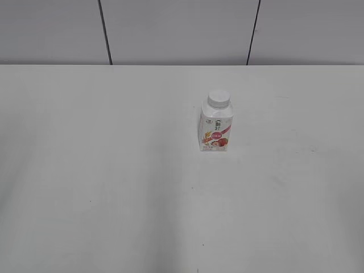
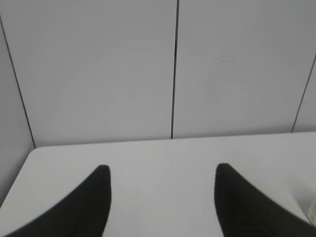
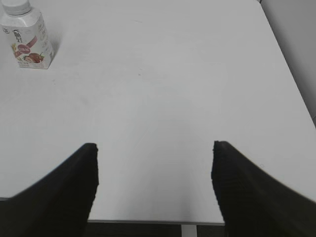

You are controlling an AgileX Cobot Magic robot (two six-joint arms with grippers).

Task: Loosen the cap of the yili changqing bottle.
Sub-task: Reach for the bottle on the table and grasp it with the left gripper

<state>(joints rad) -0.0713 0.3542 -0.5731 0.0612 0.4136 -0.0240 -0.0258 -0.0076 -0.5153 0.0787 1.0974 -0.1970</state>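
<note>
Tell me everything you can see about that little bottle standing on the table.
The yili changqing bottle is small, squarish and white, seemingly plastic, with sloped shoulders and a pink-red label showing fruit and oats. Its round white cap sits on the neck, apparently closed. It stands upright on the white table, a little right of centre in the exterior view. Only the table touches it; neither gripper is near.

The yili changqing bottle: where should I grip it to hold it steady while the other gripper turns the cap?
Probably the flat-sided body of the yili changqing bottle, below the sloped shoulders, coming in level from the side. It stands upright and alone on the table, so both flanks look open. That leaves the cap free from above. Both the left gripper and right gripper are open, away from it.
</note>
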